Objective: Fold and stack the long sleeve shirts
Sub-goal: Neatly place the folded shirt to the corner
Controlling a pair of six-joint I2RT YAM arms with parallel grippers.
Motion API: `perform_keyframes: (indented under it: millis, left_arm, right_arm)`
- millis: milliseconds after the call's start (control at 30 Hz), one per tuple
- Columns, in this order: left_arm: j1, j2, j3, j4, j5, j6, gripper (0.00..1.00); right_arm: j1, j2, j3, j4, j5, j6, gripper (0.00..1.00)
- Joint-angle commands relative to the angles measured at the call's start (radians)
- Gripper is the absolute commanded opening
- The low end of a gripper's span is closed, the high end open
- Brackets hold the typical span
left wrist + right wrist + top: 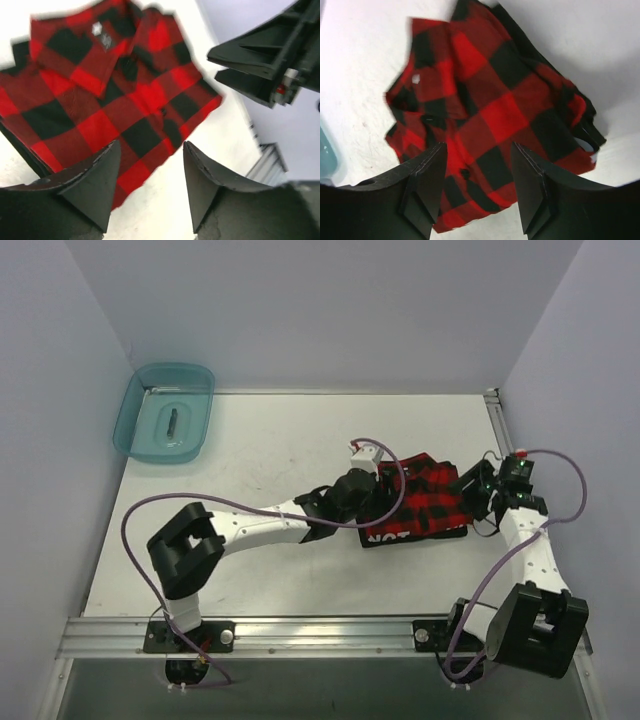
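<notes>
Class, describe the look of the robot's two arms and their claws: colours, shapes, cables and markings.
Both the left arm and right arm have white links joined by bulky black joint housings, on black bases. A lilac cable loops along each. The left claw and right claw each have two matt black, wedge-shaped fingers. No markings are legible.

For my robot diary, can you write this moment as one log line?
plaid shirt: lying in a compact bundle | left gripper: open, over shirt | right gripper: open, over shirt | held: nothing

Top view looks down — wrist views, close, share the flannel (pixel 95 100).
</notes>
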Motion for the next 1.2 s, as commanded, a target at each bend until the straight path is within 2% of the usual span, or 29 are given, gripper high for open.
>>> perform_keyframes:
  millis: [0,33,167,333,400,433,500,533,600,633,667,767,800,867,967,1033,1167]
  left_arm:
    - [0.007,0.117,-0.03,0.072,0.086,-0.028,0.59]
    - [0.01,0.129,-0.074,0.092,0.086,-0.042,0.58]
    - [0.024,0.158,-0.15,0.123,0.082,-0.12,0.54]
    - [0.031,0.1,-0.171,0.101,0.063,-0.106,0.55]
    - [0.033,0.028,-0.154,0.047,0.028,-0.068,0.63]
    - [0.033,0.001,-0.141,0.017,0.018,-0.056,0.66]
    - [0.054,-0.081,-0.104,-0.093,-0.013,-0.022,0.74]
    - [0.065,-0.108,-0.096,-0.128,-0.018,-0.013,0.82]
    - [0.122,-0.193,-0.084,-0.242,-0.007,0.018,0.86]
    - [0.151,-0.219,-0.082,-0.279,0.0,0.026,0.94]
    - [0.178,-0.274,-0.082,-0.349,0.011,0.047,0.96]
    - [0.33,-0.387,-0.114,-0.456,0.121,0.102,0.97]
    - [0.431,-0.412,-0.125,-0.478,0.152,0.122,0.98]
    - [0.528,-0.475,-0.156,-0.552,0.216,0.179,0.98]
    - [0.718,-0.533,-0.214,-0.613,0.29,0.257,0.98]
    - [0.842,-0.576,-0.292,-0.61,0.323,0.292,0.97]
    - [0.918,-0.621,-0.431,-0.522,0.32,0.297,0.98]
  right_arm:
    - [-0.067,-0.026,-0.19,0.193,-0.155,0.141,0.53]
    - [-0.102,-0.023,-0.231,0.236,-0.2,0.152,0.53]
    - [-0.168,0.003,-0.394,0.388,-0.221,0.164,0.51]
    - [-0.187,-0.088,-0.387,0.312,-0.203,0.124,0.55]
    - [-0.187,-0.173,-0.353,0.206,-0.17,0.106,0.62]
    - [-0.187,-0.199,-0.326,0.175,-0.163,0.104,0.71]
    - [-0.175,-0.266,-0.316,0.097,-0.132,0.144,0.82]
    - [-0.162,-0.285,-0.347,0.086,-0.129,0.17,0.9]
    - [-0.138,-0.351,-0.394,0.085,-0.135,0.277,0.97]
    - [-0.127,-0.38,-0.442,0.083,-0.135,0.314,0.99]
    - [-0.118,-0.439,-0.46,0.08,-0.132,0.34,1.0]
    - [-0.064,-0.544,-0.517,0.031,-0.11,0.429,1.0]
    - [-0.05,-0.56,-0.528,0.022,-0.109,0.47,1.0]
    - [-0.017,-0.581,-0.561,-0.003,-0.101,0.494,1.0]
    - [0.005,-0.584,-0.618,0.041,-0.11,0.534,1.0]
    - [0.011,-0.59,-0.69,0.153,-0.123,0.576,1.0]
    - [0.052,-0.561,-0.776,0.282,-0.1,0.641,1.0]
